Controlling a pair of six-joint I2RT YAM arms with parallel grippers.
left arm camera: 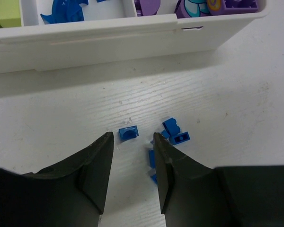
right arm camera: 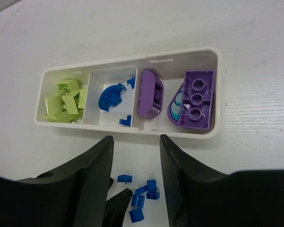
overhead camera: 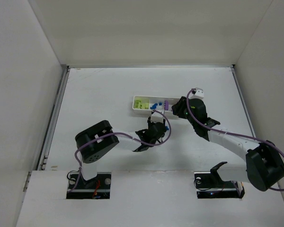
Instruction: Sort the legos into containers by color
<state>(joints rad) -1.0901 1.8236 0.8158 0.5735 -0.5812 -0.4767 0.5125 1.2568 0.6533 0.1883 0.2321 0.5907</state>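
Note:
The white tray (right arm camera: 217, 85) holds lime-green legos (right arm camera: 64, 101) in its left compartment, blue ones (right arm camera: 111, 97) in the second and purple ones (right arm camera: 194, 99) in the one on the right. Several loose blue legos (right arm camera: 144, 194) lie on the table just in front of the tray. In the left wrist view one blue lego (left arm camera: 128, 134) lies just beyond the fingertips and a cluster (left arm camera: 175, 131) lies beside the right finger. My left gripper (left arm camera: 132, 139) is open and empty, low over them. My right gripper (right arm camera: 135, 139) is open and empty, above the tray's near edge (overhead camera: 151, 112).
White walls enclose the table on the left, back and right. The two grippers (overhead camera: 159, 126) (overhead camera: 178, 109) are close together at the tray's near right side. The left gripper's fingertip (right arm camera: 118, 203) shows beside the loose legos.

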